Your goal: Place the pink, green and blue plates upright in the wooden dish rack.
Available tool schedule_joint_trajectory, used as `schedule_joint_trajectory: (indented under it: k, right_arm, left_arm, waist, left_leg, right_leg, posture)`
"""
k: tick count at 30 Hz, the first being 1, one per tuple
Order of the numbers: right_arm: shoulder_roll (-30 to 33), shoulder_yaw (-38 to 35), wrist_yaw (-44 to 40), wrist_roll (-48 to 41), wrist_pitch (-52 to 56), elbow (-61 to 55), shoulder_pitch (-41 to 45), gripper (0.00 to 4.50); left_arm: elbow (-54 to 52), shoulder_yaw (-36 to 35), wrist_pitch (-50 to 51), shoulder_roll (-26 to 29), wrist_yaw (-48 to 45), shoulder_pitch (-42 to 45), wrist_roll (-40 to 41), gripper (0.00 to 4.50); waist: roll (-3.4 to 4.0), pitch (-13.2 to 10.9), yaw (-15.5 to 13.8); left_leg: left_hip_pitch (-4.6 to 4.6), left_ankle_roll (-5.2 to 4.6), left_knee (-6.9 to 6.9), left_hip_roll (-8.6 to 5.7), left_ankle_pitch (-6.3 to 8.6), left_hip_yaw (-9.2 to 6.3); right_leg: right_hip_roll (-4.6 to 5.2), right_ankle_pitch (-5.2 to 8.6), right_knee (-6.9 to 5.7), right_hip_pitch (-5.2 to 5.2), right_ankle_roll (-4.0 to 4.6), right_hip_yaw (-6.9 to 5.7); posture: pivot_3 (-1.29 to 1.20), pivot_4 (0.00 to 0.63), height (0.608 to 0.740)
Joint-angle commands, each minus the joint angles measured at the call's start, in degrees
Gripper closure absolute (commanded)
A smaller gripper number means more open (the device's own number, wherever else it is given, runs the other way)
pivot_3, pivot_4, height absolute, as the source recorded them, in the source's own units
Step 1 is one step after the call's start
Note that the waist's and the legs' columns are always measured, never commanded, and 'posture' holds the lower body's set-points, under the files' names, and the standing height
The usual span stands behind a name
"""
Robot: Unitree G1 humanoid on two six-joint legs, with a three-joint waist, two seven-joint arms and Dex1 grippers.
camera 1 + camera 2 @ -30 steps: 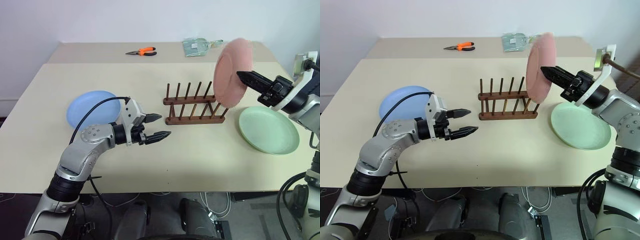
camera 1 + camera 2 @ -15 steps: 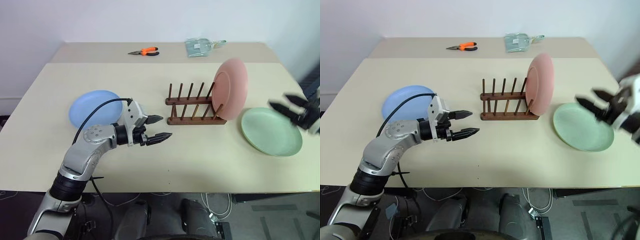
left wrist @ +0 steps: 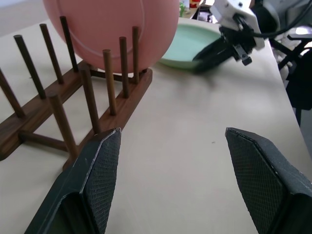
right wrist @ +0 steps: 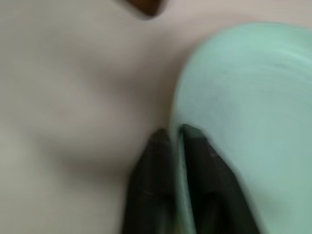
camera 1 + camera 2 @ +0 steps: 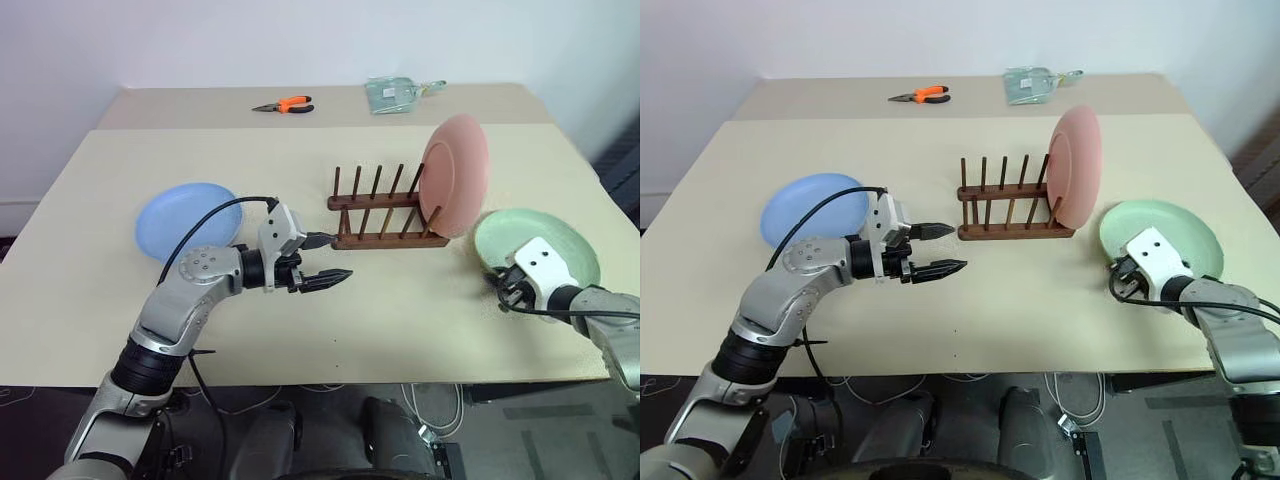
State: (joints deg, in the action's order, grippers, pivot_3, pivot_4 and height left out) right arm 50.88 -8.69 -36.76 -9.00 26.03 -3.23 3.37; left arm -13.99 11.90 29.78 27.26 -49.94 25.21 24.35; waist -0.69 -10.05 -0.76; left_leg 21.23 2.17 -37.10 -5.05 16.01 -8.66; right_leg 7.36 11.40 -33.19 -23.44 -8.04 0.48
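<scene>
Right wrist view, right gripper (image 4: 174,134) blurred, pinching green plate (image 4: 243,107) rim

Three plates (pink (image 5: 455,176), green (image 5: 545,245), blue (image 5: 185,216)), one dish rack (image 5: 385,212), one pair of pliers (image 5: 283,104), one clear packet (image 5: 400,93).

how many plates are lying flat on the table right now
2: the light blue round plastic plate lies flat at the table's left, the mint green one at its right. The salmon pink plate stands upright in the dark wooden rack.
</scene>
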Motion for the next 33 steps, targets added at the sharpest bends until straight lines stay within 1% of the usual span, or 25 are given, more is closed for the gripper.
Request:
schedule_joint_trajectory:
  k: [1,3,5,8,10,12,14,16,18,21,24,26,28,33]
  right_arm:
    - [-0.25,-2.43,1.57,0.66,0.74,-0.07,0.82,4.45]
    - [-0.76,-5.95,3.66,-0.63,0.81,-1.74,3.48,4.45]
    - [-0.27,-9.13,7.07,0.21,-2.45,-2.0,8.15,4.45]
    - [-0.56,-13.83,8.18,-4.64,-1.78,-3.6,17.13,4.45]
    - [-1.48,-16.22,8.17,-9.88,1.19,-5.13,24.03,4.45]
    - [-3.45,-18.36,7.75,-19.36,7.96,-7.39,31.4,4.45]
    - [-5.98,-19.26,6.94,-30.02,14.47,-10.17,37.0,4.45]
    - [-10.13,-19.93,9.55,-44.48,22.41,-13.3,41.97,4.45]
    - [-14.11,-19.36,14.57,-54.78,26.9,-15.59,45.05,4.45]
    - [-20.97,-15.9,25.41,-67.9,29.93,-16.77,47.39,4.45]
    - [-24.77,-13.89,35.7,-75.09,29.75,-14.74,47.76,4.45]
    - [-25.9,-12.49,39.48,-75.99,29.53,-13.33,46.44,4.45]
    - [-26.29,-11.38,41.5,-76.31,29.17,-12.63,45.18,4.45]
    - [-26.88,-10.17,43.11,-75.2,27.54,-10.85,42.64,4.45]
  left_arm:
    - [-2.58,-1.08,-0.67,0.48,0.1,-0.63,-0.06,0.97]
    - [-2.88,-1.17,-0.5,0.35,0.34,-0.79,0.07,0.97]
    - [-2.87,-1.21,-0.49,0.3,0.44,-0.79,0.11,0.97]
    - [-2.68,-1.13,-0.69,0.28,0.49,-0.79,-0.04,0.97]
    - [-2.47,-1.24,-0.84,0.28,0.46,-0.73,-0.07,0.97]
    - [-2.13,-1.55,-1.05,0.27,0.46,-0.64,-0.07,0.97]
    - [-1.64,-1.94,-1.47,0.32,0.41,-0.64,-0.14,0.97]
    - [-0.96,-2.58,-2.57,0.49,0.56,-1.09,-0.6,0.97]
    - [0.04,-2.97,-4.17,1.07,0.69,-1.79,-1.74,0.97]
    - [2.49,-5.1,-7.04,2.91,0.98,-3.82,-3.55,0.97]
    - [3.28,-7.13,-8.47,4.26,0.83,-5.54,-3.51,0.97]
    - [3.66,-8.09,-8.89,5.02,0.8,-6.28,-3.51,0.97]
    - [3.74,-8.62,-8.97,5.4,0.79,-6.64,-3.6,0.97]
    - [3.41,-9.33,-8.73,5.54,0.85,-6.76,-3.31,0.97]
  waist:
    - [0.02,0.0,-0.03]
    - [0.06,-0.03,0.0]
    - [0.14,-0.07,0.06]
    - [0.35,-0.17,0.34]
    - [0.33,-0.16,0.24]
    - [0.28,-0.14,0.15]
    - [0.25,-0.16,0.26]
    - [0.21,-0.14,0.19]
    - [0.21,-0.14,0.16]
    - [0.22,-0.12,0.18]
    - [0.23,-0.12,0.14]
    - [0.22,-0.12,-0.07]
    - [0.2,-0.1,-0.08]
    - [0.19,-0.1,0.35]
  left_leg:
    - [-0.02,0.0,0.0,0.0,0.0,0.0]
    - [0.0,0.0,0.0,0.0,0.0,0.0]
    - [0.02,0.0,0.0,0.0,0.0,0.04]
    - [0.01,0.0,0.04,0.0,0.0,0.19]
    - [-0.02,-0.01,0.1,0.03,0.0,0.25]
    - [0.0,-0.03,0.11,0.08,0.01,0.22]
    - [0.01,-0.06,0.09,0.09,0.03,0.22]
    - [0.0,-0.09,0.09,0.1,0.04,0.24]
    - [0.0,-0.1,0.09,0.16,0.05,0.22]
    - [0.02,-0.1,0.1,0.18,0.05,0.21]
    - [0.07,-0.1,0.11,0.18,0.05,0.26]
    - [0.11,-0.1,0.08,0.14,0.05,0.25]
    - [0.13,-0.1,0.07,0.09,0.05,0.24]
    - [0.12,-0.1,0.11,0.09,0.05,0.34]
  right_leg:
    - [0.0,0.01,0.0,0.01,0.0,0.0]
    - [0.0,0.0,-0.01,-0.01,0.0,0.01]
    - [0.0,-0.01,-0.01,-0.04,0.0,0.07]
    - [-0.01,-0.08,-0.05,-0.14,-0.12,0.16]
    - [-0.04,-0.1,-0.07,-0.16,-0.14,0.22]
    - [-0.09,-0.13,-0.03,-0.16,-0.09,0.22]
    - [-0.1,-0.23,-0.01,-0.15,0.07,0.23]
    - [-0.1,-0.23,0.01,-0.14,0.08,0.28]
    - [-0.13,-0.24,0.01,-0.16,0.1,0.29]
    - [-0.13,-0.24,-0.01,-0.22,0.12,0.3]
    - [-0.15,-0.27,-0.06,-0.35,0.15,0.36]
    - [-0.15,-0.27,-0.06,-0.37,0.15,0.36]
    - [-0.15,-0.27,-0.04,-0.37,0.15,0.39]
    - [-0.18,-0.28,-0.11,-0.48,0.13,0.46]
  posture:
    - [0.0,0.15,0.74]
    - [0.0,0.15,0.74]
    - [0.0,0.15,0.74]
    - [0.0,0.15,0.74]
    - [0.0,0.15,0.74]
    - [0.0,0.15,0.74]
    - [0.0,0.15,0.74]
    - [0.0,0.15,0.74]
    - [0.0,0.15,0.74]
    - [0.0,0.15,0.74]
    - [0.0,0.15,0.74]
    - [0.0,0.15,0.74]
    - [0.0,0.15,0.74]
    - [0.0,0.15,0.74]
